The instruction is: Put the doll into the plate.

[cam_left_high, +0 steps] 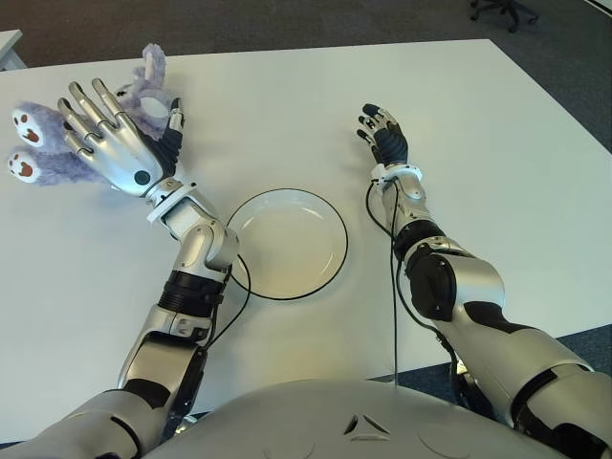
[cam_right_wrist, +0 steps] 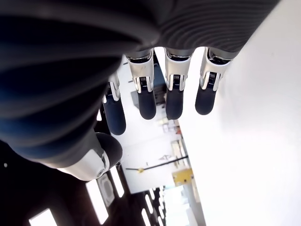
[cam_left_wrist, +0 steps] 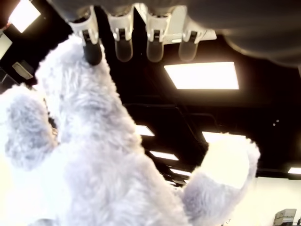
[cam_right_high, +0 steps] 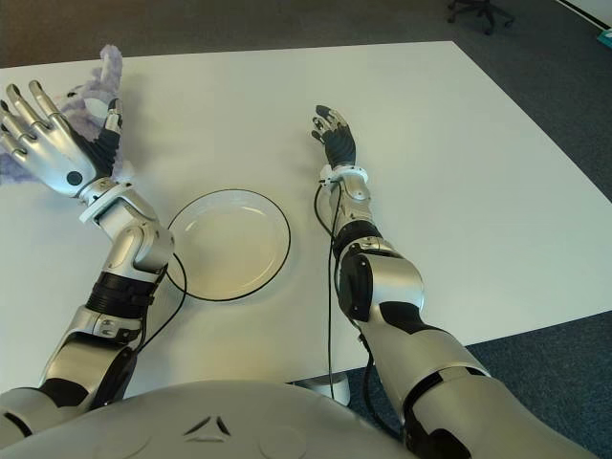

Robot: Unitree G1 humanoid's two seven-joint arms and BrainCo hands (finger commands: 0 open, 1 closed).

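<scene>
The left hand point(cam_left_high: 113, 143) hovers with fingers spread over the purple doll point(cam_left_high: 57, 143) lying at the table's point(cam_left_high: 497, 172) far left, seemingly ready to grasp it for the empty plate point(cam_left_high: 285, 243) nearby, while the right hand point(cam_left_high: 384, 134), fingers loosely open, holds nothing beyond the plate's right.

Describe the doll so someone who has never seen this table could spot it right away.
Start at the large white table and go to its far left corner. There, beside the spread fingers of the left robot hand, lies the fluffy pale-purple plush doll. Unlike the smooth round white plate nearby, it is furry, with white paws bearing brown pads.
</scene>
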